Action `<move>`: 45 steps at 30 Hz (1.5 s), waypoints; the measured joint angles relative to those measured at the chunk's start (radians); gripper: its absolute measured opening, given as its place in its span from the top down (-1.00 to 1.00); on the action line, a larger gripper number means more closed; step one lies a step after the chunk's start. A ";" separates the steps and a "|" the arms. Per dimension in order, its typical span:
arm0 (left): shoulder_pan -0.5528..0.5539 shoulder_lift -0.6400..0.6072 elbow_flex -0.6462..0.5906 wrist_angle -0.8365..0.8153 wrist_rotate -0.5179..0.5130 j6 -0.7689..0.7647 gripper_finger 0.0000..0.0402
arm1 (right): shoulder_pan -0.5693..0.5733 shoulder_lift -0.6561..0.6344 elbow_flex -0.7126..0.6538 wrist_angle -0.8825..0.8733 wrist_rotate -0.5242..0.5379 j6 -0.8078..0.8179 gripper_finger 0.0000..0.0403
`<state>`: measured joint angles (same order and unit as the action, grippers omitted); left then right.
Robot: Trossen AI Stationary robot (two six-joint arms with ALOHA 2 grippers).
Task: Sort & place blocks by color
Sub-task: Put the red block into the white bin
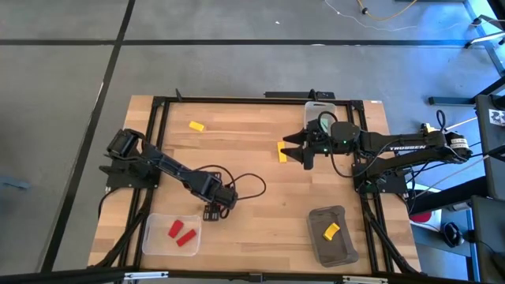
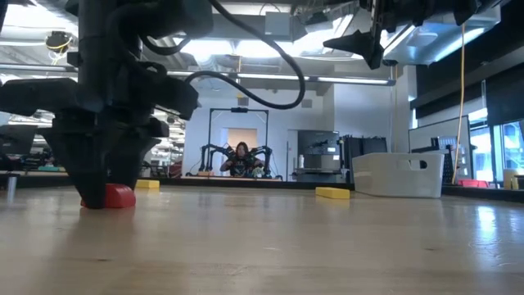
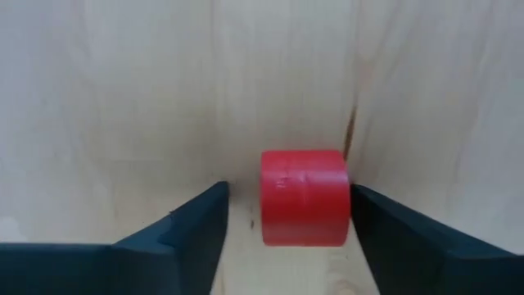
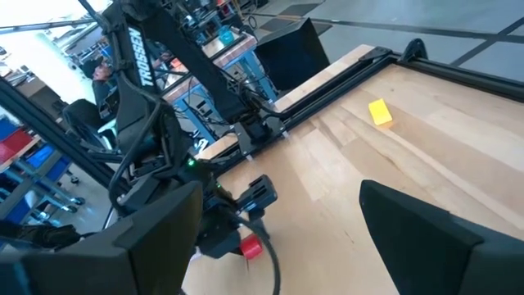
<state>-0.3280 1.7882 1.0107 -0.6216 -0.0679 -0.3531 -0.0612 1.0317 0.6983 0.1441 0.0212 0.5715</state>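
Observation:
A small red block (image 3: 304,197) rests flat on the wooden table (image 1: 260,185), seen also in the low view (image 2: 120,197). My left gripper (image 1: 213,211) points down over it, open, one finger on each side of the block. My right gripper (image 1: 304,151) hangs open above the table's far right part, with nothing between its fingers. Two yellow blocks lie on the table, one far left (image 1: 196,126) and one (image 1: 282,153) beside my right gripper. My left gripper comes at the red block from above, fingers pointing down. One finger (image 3: 385,225) stands right against the block's side (image 3: 344,197), and I cannot tell whether it touches. The other finger (image 3: 196,225) stands apart from the block. The block lies on the table.
A clear bin (image 1: 150,237) at the near left holds two red blocks (image 1: 181,233). A grey bin (image 1: 339,248) at the near right holds a yellow block (image 1: 331,230). A white bin (image 1: 319,106) stands at the far edge. A black frame (image 1: 260,99) rims the table.

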 joint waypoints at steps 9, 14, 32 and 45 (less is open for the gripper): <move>0.014 -0.035 -0.004 -0.006 0.007 0.041 0.41 | 0.000 0.000 0.000 0.000 0.011 0.001 -0.64; 0.079 -0.175 -0.005 -0.057 -0.070 0.070 0.41 | 0.000 0.000 -0.001 0.001 0.012 0.002 -0.64; 0.349 -0.889 -0.431 0.684 -0.151 -0.150 0.41 | 0.000 0.010 -0.002 0.012 0.031 0.056 -0.64; 0.348 -0.971 -0.592 1.031 -0.094 -0.241 0.41 | 0.000 0.027 -0.002 0.010 0.024 -0.350 -0.64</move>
<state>0.0196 0.8169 0.4183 0.4090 -0.1619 -0.5938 -0.0609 1.0592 0.6968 0.1539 0.0457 0.2214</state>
